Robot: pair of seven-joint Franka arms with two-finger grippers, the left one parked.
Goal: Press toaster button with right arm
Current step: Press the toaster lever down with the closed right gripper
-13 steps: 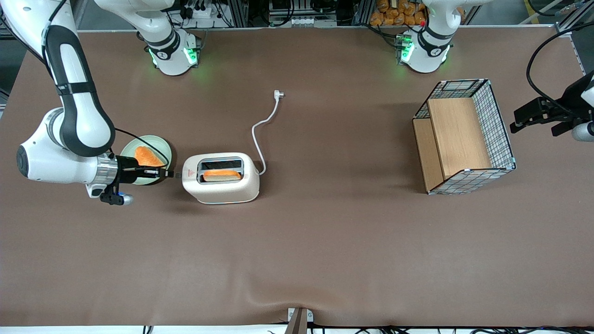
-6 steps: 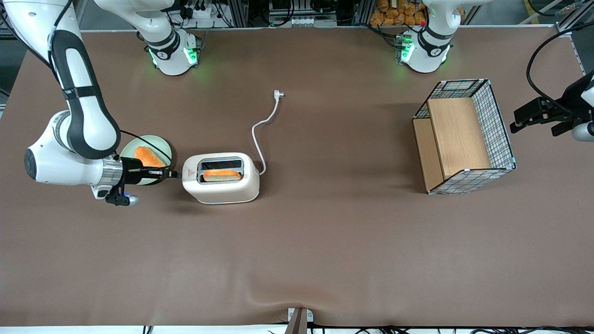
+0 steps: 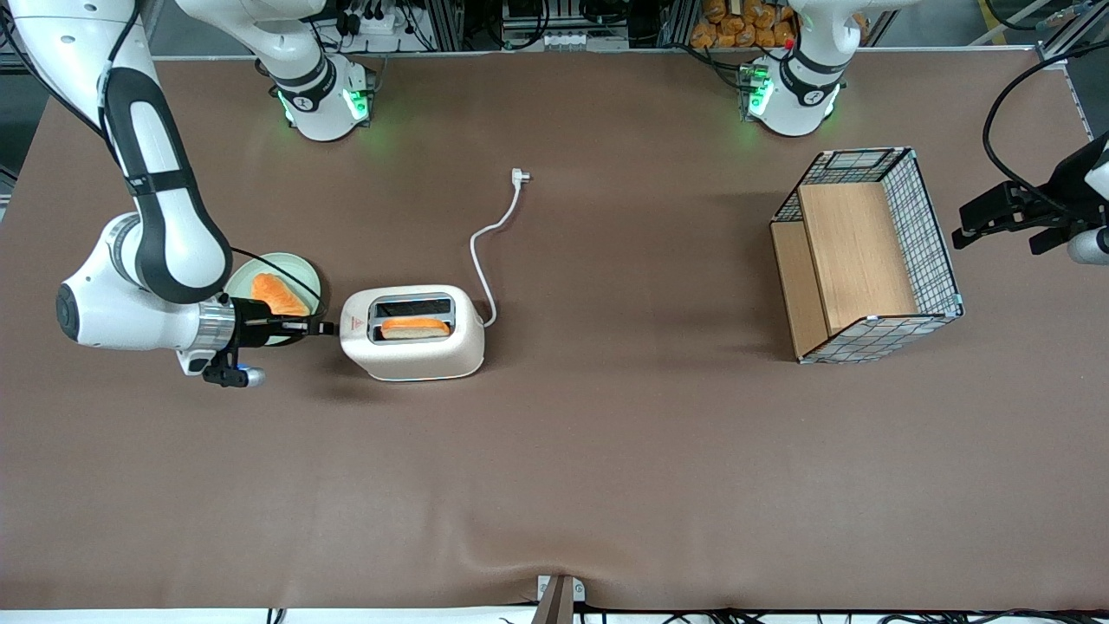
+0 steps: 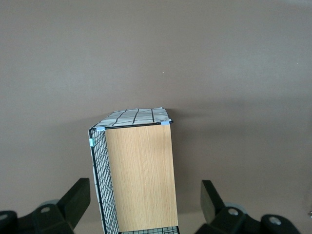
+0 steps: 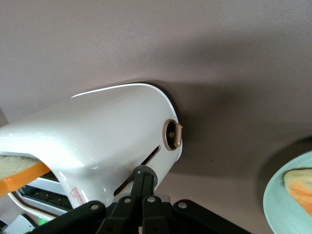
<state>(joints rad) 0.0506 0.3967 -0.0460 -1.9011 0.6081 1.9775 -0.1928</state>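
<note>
Toaster (image 3: 413, 334) lies lengthwise along the table; its toaster button (image 5: 173, 135) faces the gripper (image 5: 144, 176), whose closed fingers (image 5: 144, 181) touch that end beside it.

A green plate (image 3: 305, 270) holding toast (image 3: 279, 292) sits near the table's working-arm edge; a wire-and-wood basket (image 3: 866, 256) stands toward the parked arm's end.

Front view looks down on the whole table (image 3: 606, 485). Right wrist view sits close at the toaster (image 5: 107, 131), sharing it with front; gripper (image 5: 142, 181) at its end. Left wrist view faces down at the wire basket (image 4: 139, 175).
</note>
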